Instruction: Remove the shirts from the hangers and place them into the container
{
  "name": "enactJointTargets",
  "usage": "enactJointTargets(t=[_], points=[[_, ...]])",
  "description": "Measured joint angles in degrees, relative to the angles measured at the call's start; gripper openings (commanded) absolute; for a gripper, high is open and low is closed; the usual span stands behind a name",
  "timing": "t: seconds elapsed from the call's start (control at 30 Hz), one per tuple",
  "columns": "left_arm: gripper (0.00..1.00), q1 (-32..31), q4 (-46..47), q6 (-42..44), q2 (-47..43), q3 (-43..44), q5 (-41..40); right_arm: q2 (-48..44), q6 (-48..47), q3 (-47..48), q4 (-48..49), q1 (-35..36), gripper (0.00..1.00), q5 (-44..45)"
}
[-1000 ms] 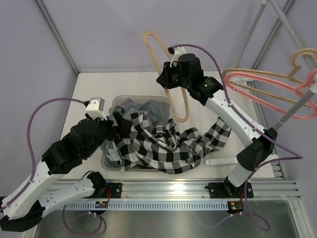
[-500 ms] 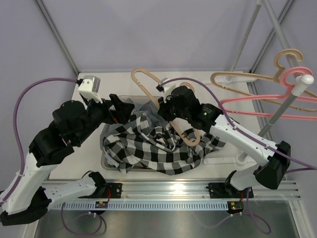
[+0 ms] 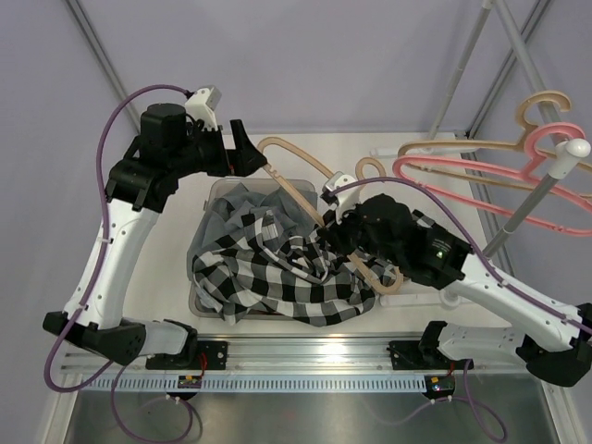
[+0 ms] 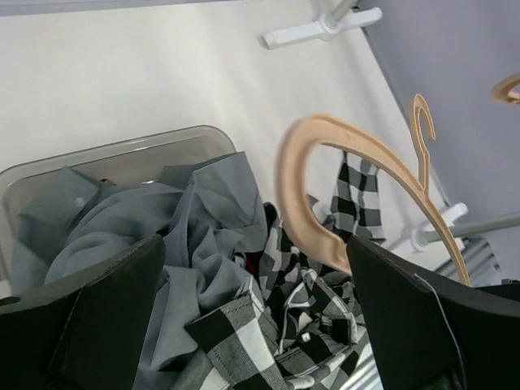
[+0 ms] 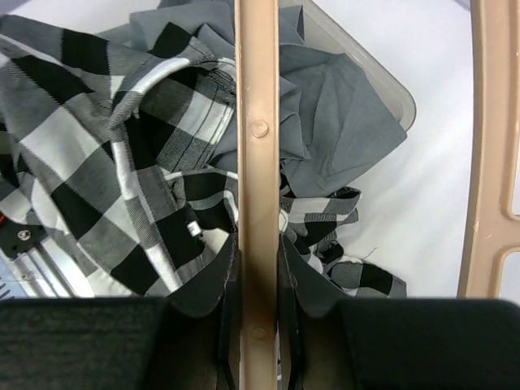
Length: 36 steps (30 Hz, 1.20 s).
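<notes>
Your left pincer [image 3: 248, 153] hangs in the air over the 11 o'clock corner of the container [image 4: 114, 154]. Its jaws are spread as wide as they go and there is nothing between them. Its wrist camera looks down between the two dark fingers into the bin.

Your right pincer [image 3: 335, 229] is over the container's 3 o'clock side, clamped narrowly on the flat bar of the tan hanger [image 3: 294, 180]. In its wrist view the bar runs straight up between the fingers. That hanger lies tilted across the bin, with one rounded shoulder toward 11 o'clock, close to your left pincer but not touching it. Its hook points to 1 o'clock. No cloth hangs on the parts of it that you can see.

The grey shirt [image 4: 203, 219] sits crumpled inside the container at its 12 o'clock end. The checked shirt [image 3: 277, 277] is heaped on top of it and spills over the rim toward 6 and 4 o'clock, onto the worktop [image 3: 176, 268]. Part of it lies under the right pincer.

At 2 o'clock, well apart from the bin, the second tan hanger [image 3: 462, 145] and the pink hanger [image 3: 462, 180] hang bare on the rack pole [image 3: 546, 190].
</notes>
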Motion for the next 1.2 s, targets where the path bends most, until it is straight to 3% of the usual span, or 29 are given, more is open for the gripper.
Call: enactJointTargets(t=[0.27,0.5,0.63,0.7,0.73,0.77,0.87,0.9,0.97,1.1,1.13,1.17,1.2], points=[[0.99,1.33,7.45,-3.61,1.9,-2.23,18.4,-5.09,-0.63,-0.15,-3.06,0.48,0.0,0.11],[0.99,1.38,24.41,-15.15,2.01,-11.8,33.07,-4.57,-1.03,-0.2,-4.17,1.4,0.0,-0.09],[0.98,1.4,31.41,-20.44,2.19,-14.01,37.31,-4.52,-1.27,-0.2,-4.74,1.66,0.0,-0.2],[0.81,1.4,35.82,-23.71,2.19,-15.02,38.95,-4.44,-1.33,-0.2,-4.98,1.77,0.0,-0.28],[0.68,1.4,37.66,-25.18,2.19,-15.56,39.5,-4.31,-1.36,-0.17,-5.05,1.88,0.0,-0.2],[0.49,1.4,39.21,-26.49,2.19,-16.02,39.93,-4.17,-1.4,-0.11,-5.14,1.99,0.0,0.02],[0.22,1.77,42.8,-29.55,2.19,-17.49,40.79,-3.98,-1.62,0.0,-5.4,2.54,0.0,0.37],[0.19,1.84,43.47,-30.4,2.19,-17.84,40.92,-4.02,-1.68,0.09,-5.53,2.71,0.0,0.52],[0.01,1.88,44.54,-31.3,2.19,-18.36,41.07,-4.13,-1.88,0.33,-5.92,2.78,0.0,0.59],[0.0,1.86,45.53,-32.17,2.19,-18.91,41.42,-4.15,-2.23,1.05,-7.23,2.8,0.0,1.16],[0.0,1.86,45.99,-32.37,2.03,-19.34,41.4,-4.11,-2.29,1.29,-7.54,2.82,0.11,1.4],[0.0,1.86,46.6,-32.61,1.79,-19.91,41.31,-4.04,-2.32,1.66,-8.09,2.95,0.47,2.08],[0.0,1.86,47.74,-33.2,1.25,-21.0,41.05,-3.89,-2.03,2.1,-8.83,3.19,0.61,2.73]])
